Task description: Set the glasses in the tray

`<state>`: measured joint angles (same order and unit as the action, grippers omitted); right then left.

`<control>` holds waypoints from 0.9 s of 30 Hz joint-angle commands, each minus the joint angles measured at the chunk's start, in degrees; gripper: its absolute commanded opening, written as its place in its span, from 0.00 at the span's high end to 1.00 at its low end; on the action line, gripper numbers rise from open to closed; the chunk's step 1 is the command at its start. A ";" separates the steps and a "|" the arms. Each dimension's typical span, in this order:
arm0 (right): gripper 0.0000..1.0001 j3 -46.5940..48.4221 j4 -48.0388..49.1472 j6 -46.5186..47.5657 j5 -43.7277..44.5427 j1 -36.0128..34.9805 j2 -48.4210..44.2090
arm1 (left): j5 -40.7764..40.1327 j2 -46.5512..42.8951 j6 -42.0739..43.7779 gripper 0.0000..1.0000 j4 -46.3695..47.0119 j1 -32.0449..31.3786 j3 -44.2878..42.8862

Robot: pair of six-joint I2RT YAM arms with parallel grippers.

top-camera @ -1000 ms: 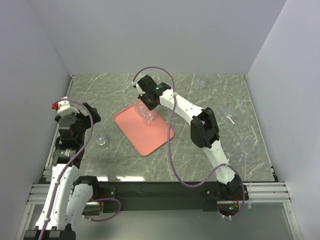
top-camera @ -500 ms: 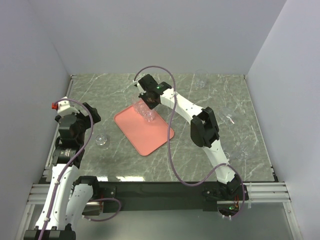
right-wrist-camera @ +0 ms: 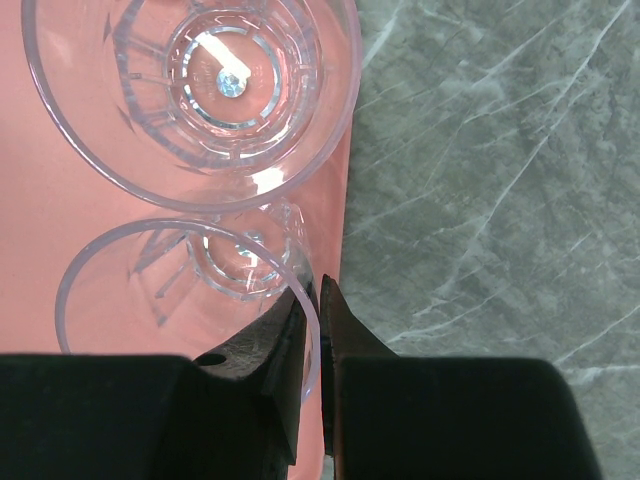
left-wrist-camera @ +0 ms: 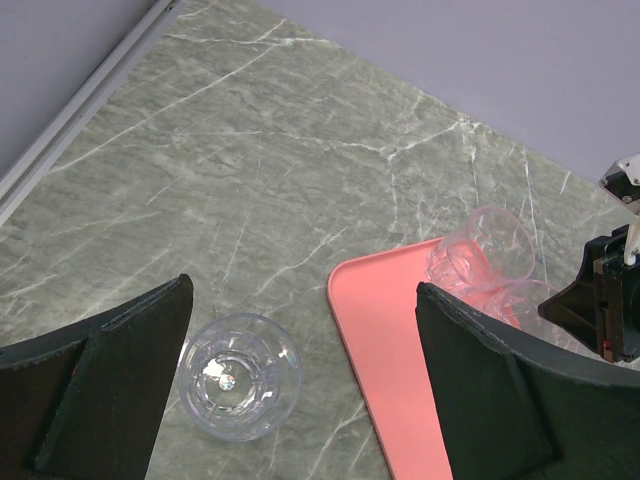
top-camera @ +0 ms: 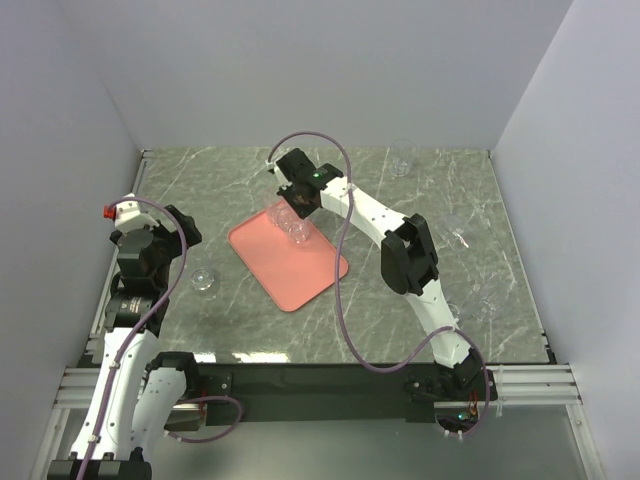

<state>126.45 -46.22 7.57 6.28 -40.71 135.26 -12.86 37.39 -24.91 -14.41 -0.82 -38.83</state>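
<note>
Wrist view alone shows right tool [right-wrist-camera: 318, 300] pinching rim of glass [right-wrist-camera: 150, 290] on tray [right-wrist-camera: 60, 170]; left tool [left-wrist-camera: 303, 300] wide, empty.

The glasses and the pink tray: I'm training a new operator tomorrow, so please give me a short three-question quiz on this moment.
1. True or false: the left gripper is shut on the glass beside the tray.
2. How many glasses stand on the tray? A none, B two, C five.
3. Fill in: the right gripper pinches one tray glass by its ____.
Key: 1 false, it is open. 2 B. 3 rim.
</note>
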 commanded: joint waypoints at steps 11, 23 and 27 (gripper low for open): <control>0.77 1.95 0.16 1.66 0.66 0.28 0.79 | 0.91 0.06 0.21 0.01 2.20 0.20 0.24; 0.55 2.75 -0.10 3.32 0.22 0.45 -2.01 | 1.00 0.23 0.30 0.01 2.20 0.20 0.16; 0.49 1.96 -0.54 4.73 -1.80 0.37 -6.05 | 1.96 0.23 0.56 0.01 2.46 0.20 0.24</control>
<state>126.45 -46.50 10.57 5.85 -40.71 135.02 -12.36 37.52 -24.88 -14.39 -0.82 -38.81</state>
